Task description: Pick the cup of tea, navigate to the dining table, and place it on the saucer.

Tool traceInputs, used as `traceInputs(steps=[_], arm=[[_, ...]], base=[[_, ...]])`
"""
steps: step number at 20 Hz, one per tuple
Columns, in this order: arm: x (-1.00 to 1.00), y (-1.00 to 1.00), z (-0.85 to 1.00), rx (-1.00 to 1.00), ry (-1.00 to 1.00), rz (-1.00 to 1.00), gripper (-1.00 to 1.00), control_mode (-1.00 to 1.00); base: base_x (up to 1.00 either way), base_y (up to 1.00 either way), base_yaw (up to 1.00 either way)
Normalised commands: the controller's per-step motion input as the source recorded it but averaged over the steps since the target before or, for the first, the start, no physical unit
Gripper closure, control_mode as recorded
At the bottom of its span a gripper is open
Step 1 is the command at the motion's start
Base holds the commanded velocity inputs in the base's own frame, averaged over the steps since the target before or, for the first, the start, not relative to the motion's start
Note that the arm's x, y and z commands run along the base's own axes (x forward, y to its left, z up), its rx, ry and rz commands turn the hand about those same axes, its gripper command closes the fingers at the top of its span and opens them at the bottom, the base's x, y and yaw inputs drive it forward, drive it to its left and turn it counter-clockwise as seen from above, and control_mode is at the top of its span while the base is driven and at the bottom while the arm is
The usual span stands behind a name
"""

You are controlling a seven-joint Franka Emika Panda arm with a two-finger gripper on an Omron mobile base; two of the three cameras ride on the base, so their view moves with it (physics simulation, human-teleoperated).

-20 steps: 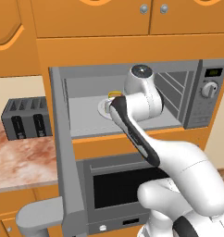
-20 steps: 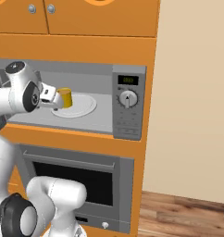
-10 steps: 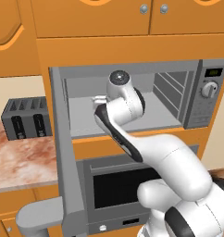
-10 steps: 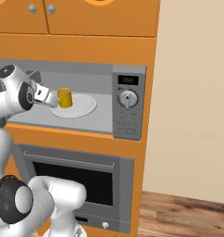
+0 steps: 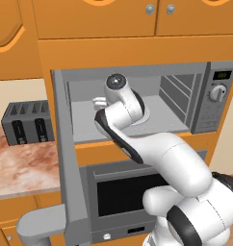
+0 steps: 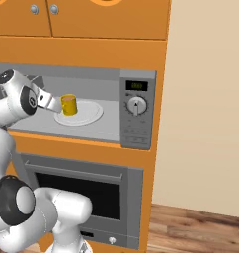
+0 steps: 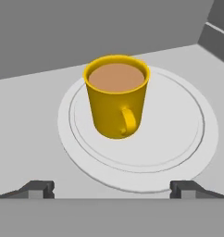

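The cup of tea [image 7: 117, 102] is a yellow mug with brown liquid. It stands upright on a large white plate [image 7: 178, 139] inside the open microwave, its handle turned toward the hand camera. In the right base view my gripper [image 6: 55, 105] sits just left of the cup [image 6: 68, 104], level with it and apart from it. In the hand view my gripper [image 7: 113, 189] is open, its dark fingertips [image 7: 37, 187] spread wide on either side of the plate's near rim with nothing between them. The dining table and the saucer are out of view.
The microwave door [image 5: 65, 168] hangs open to the left. Its control panel [image 6: 136, 108] bounds the cavity on the right. An oven [image 6: 82, 192] sits below. A toaster [image 5: 27, 122] stands on the marbled counter [image 5: 22, 163] at left. Cabinets hang above.
My wrist has swung left across the microwave opening while the hand stays pointed at the cup. The jaws stay open and the cup has not moved.
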Motion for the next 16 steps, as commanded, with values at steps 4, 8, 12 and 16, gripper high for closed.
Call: traceInputs(steps=[4,8,12,16], arm=[[0.09,-0.19,-0.26,0.00,-0.04,0.01,-1.00,-1.00],[0.17,-0.25,-0.20,0.00,-0.01,0.05,-1.00,-1.00],[0.19,-0.27,0.00,0.00,0.00,0.09,-1.00,-1.00],[0.10,-0.31,0.09,0.00,0.02,0.22,-1.00,-1.00]], base=[[0.00,0.00,0.00],[0.00,0.00,0.00],[0.00,0.00,0.00],[0.00,0.00,0.00]])
